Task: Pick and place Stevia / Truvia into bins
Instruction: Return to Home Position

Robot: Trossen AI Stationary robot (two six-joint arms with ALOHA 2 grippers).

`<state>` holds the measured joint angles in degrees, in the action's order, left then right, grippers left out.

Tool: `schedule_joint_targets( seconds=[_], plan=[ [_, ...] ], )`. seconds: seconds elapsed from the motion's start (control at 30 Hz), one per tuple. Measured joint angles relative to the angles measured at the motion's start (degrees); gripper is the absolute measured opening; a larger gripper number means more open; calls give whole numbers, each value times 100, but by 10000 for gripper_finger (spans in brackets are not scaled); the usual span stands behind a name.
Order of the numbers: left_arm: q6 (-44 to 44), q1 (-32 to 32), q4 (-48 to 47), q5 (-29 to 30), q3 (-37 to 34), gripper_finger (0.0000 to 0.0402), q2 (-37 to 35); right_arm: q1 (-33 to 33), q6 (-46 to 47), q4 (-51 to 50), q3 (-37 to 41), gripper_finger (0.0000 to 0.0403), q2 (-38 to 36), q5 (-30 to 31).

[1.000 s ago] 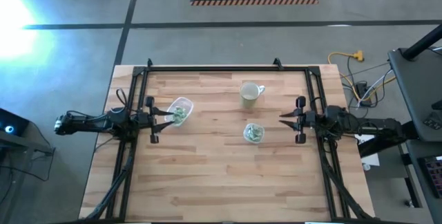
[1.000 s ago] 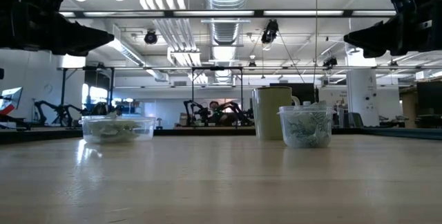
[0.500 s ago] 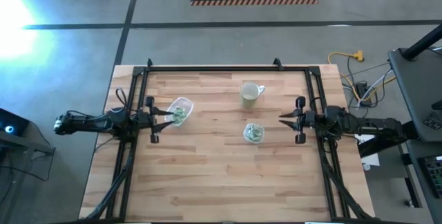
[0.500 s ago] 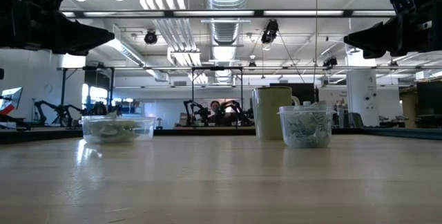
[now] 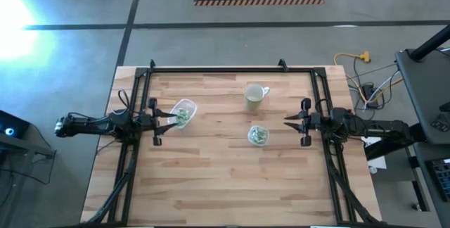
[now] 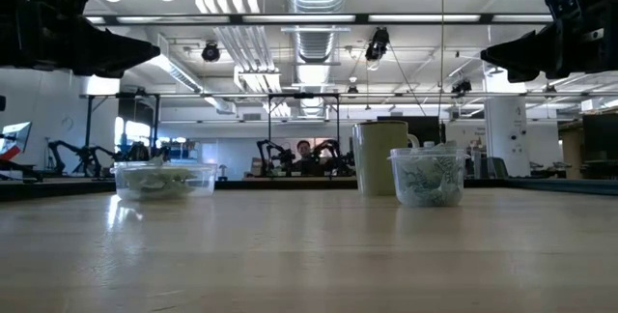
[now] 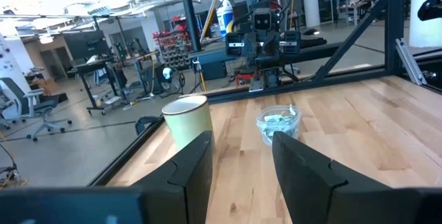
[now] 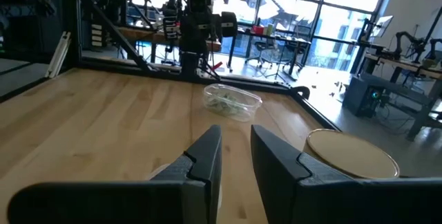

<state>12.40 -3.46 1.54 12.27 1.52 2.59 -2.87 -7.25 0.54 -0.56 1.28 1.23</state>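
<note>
The Stevia / Truvia packets show as green-and-white paper inside the two clear bins. The wide bin [image 5: 183, 112] stands on its base at the table's left, and the small cup-shaped bin [image 5: 258, 135] right of the middle. My left gripper [image 5: 174, 122] hangs level and open, high above the table, its tips over the wide bin's near-left rim. My right gripper [image 5: 287, 122] hangs level at the right, open by a narrower gap [image 8: 236, 131], with nothing between its fingers. In the left wrist view the left gripper [image 7: 242, 137] is also empty.
A pale mug [image 5: 254, 96] with a handle stands behind the small bin, toward the far edge. A black frame [image 5: 218, 68] runs along the table's far side and both flanks. Bare wood [image 5: 225, 186] covers the near half.
</note>
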Motion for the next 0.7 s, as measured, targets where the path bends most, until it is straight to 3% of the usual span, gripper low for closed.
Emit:
schedule_joint_targets(
  seconds=[0.7],
  plan=[
    [0,2,15,-4,-1,135,5,0,-66,0,0,68,0,-2]
  ],
)
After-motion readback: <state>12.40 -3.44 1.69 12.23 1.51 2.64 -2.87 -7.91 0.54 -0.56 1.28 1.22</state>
